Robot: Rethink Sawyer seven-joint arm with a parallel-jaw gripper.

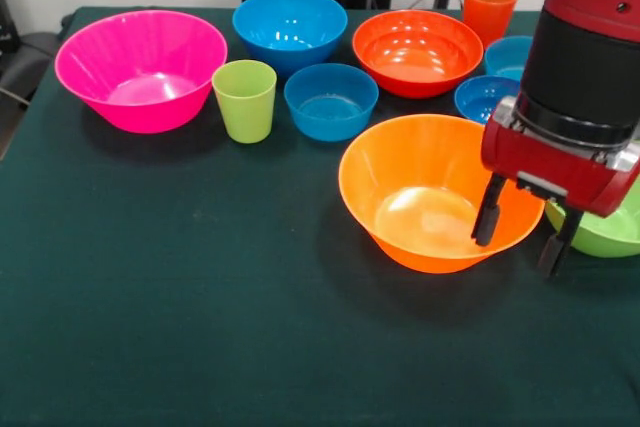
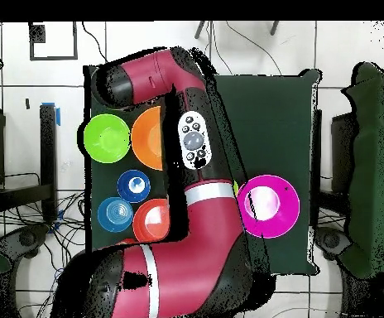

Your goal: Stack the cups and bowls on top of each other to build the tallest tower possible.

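Evidently nothing is stacked yet: your gripper (image 1: 520, 230), fingers spread and holding nothing, hovers above and in front of the upright orange bowl toward the bench's near right; other bowls and cups stand separately behind.

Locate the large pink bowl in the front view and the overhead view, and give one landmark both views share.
Front view: the large pink bowl stands upright at the far left of the table, left of the lime-green cup.
Overhead view: the pink bowl sits alone at the right of the table, right of the red arm.
Shared landmark: the large light-orange bowl, upright beside the gripper, with the lime-green bowl next to it.
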